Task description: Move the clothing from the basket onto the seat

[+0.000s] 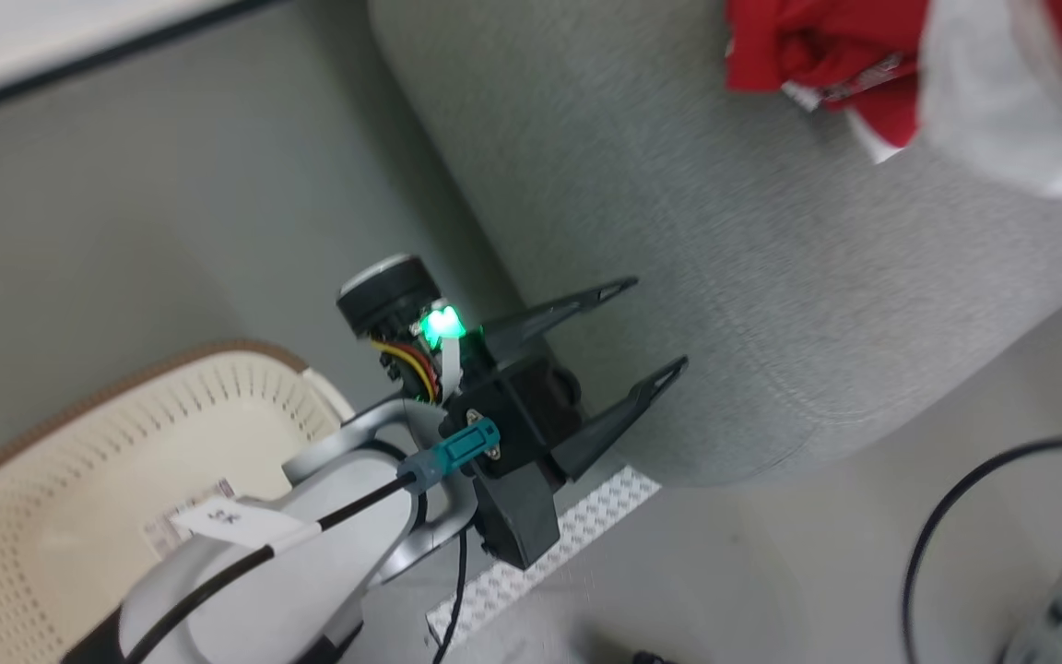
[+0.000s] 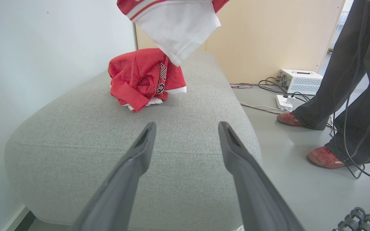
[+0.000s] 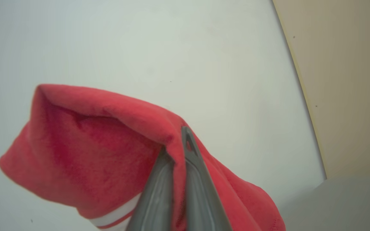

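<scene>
- Head view: my left end effector (image 1: 658, 322) hangs beside the rounded corner of the seat (image 1: 678, 184), fingers spread wide with nothing between them. The basket (image 1: 52, 516) sits under my forearm. The part I can see holds no clothing, though the arm hides some of it. A crumpled red garment (image 1: 798, 46) lies on the seat at the top edge, with a blurred white-and-red shape just beside it.
- Left wrist view: that crumpled garment rests well back on the cushion. A second red garment (image 2: 175, 25), white lining showing, dangles above it, not yet down. A person's legs (image 2: 348, 80) stand on the floor off to one side.
- Right wrist view: my right end effector (image 3: 176, 141) is clamped tight on a fold of the second garment, held up in front of the wall.
- My judgement: one piece is delivered and one is in the air over the seat, awaiting release. After that I would check the hidden part of the basket.
</scene>
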`<state>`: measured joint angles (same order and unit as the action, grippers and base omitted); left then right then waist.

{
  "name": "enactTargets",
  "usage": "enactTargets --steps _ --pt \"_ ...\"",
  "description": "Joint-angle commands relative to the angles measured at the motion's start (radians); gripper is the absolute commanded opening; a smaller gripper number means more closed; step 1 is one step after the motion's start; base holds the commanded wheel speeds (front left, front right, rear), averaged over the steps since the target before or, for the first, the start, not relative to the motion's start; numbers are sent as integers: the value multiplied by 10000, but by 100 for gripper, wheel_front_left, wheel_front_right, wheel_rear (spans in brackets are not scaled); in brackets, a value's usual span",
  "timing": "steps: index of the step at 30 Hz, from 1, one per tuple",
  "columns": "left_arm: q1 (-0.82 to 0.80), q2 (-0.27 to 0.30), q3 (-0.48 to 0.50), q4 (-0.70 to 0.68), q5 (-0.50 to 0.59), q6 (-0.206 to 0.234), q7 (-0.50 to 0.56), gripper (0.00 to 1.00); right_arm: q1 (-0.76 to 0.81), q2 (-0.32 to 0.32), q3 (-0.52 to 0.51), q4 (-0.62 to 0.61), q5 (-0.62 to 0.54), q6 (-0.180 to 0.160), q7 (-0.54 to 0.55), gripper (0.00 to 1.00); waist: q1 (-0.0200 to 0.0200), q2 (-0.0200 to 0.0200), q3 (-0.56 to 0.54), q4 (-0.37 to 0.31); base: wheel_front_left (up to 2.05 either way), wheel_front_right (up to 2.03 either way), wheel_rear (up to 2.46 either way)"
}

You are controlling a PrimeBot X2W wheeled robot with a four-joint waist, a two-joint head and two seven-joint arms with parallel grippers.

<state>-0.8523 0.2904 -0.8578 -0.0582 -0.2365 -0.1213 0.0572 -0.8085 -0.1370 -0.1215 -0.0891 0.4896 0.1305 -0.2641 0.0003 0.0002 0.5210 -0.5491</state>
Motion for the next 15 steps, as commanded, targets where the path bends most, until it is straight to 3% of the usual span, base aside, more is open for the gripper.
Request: enactTargets --steps 1,9,15 --pt "-297 112 -41 -122 126 -2 84 100 -559 -243 -174 160 216 4 -2 0 -3 -2 1606 677 0 0 0" --pt "-1022 470 -207 -456 171 -57 466 100 -3552 -1748 -764 1997 1015 4 0 0 -3 -2 2938 1079 0 0 0" --pt "-1182 627 -315 -584 136 -57 539 100 -4740 -2489 -849 3391 434 4 0 0 -3 -2 3423 1162 0 0 0"
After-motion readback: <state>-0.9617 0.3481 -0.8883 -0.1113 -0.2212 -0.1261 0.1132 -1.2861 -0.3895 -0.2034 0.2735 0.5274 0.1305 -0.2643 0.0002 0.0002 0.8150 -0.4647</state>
